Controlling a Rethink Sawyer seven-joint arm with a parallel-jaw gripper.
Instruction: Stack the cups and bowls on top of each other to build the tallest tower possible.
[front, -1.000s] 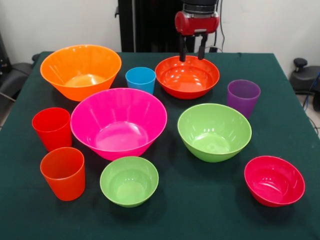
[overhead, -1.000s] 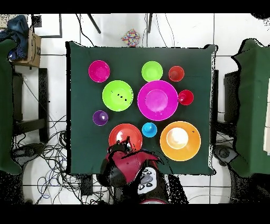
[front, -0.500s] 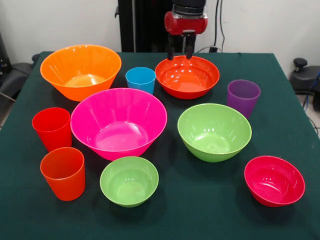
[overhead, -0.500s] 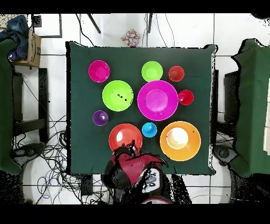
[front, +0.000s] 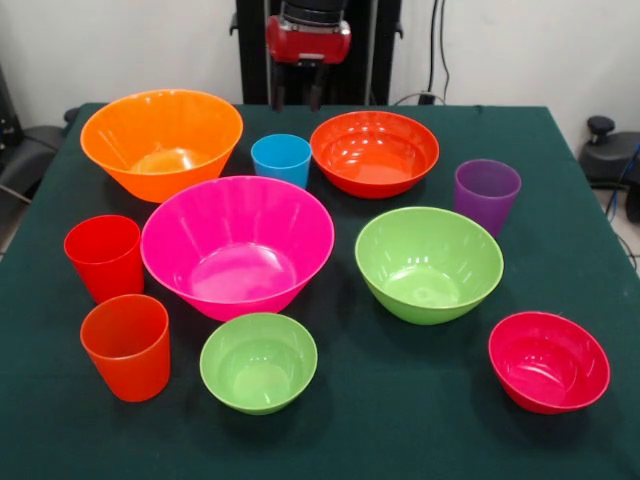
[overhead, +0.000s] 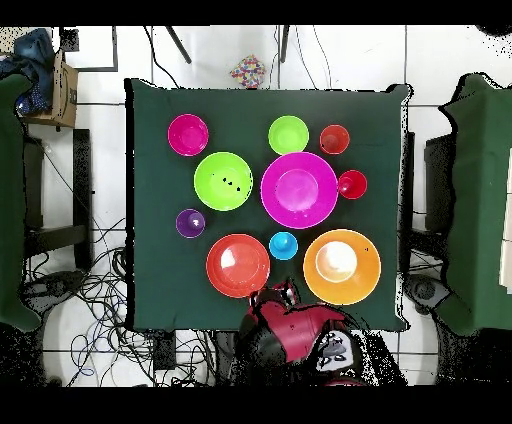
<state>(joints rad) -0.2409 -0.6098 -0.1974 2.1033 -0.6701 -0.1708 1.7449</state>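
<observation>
All cups and bowls stand apart on the green table; no tower stands. Bowls: large orange (front: 162, 140), large pink (front: 237, 245), shallow red-orange (front: 374, 152), medium lime green (front: 428, 262), small lime green (front: 258, 360), small crimson (front: 548, 360). Cups: blue (front: 281, 159), purple (front: 486, 194), red (front: 104, 256), orange (front: 127, 345). My gripper (front: 296, 97) hangs open and empty above the table's far edge, behind the blue cup, between the orange and red-orange bowls. In the overhead view it (overhead: 279, 296) is just below the blue cup (overhead: 283, 245).
The table (front: 400, 420) has bare cloth along its front edge and right side. A small colourful object (overhead: 248, 71) lies on the floor in front of the table. Cables lie on the floor by the robot's base (overhead: 100, 290).
My gripper has moved left in the front view, from above the red-orange bowl's far rim to behind the blue cup. No cup or bowl has moved.
</observation>
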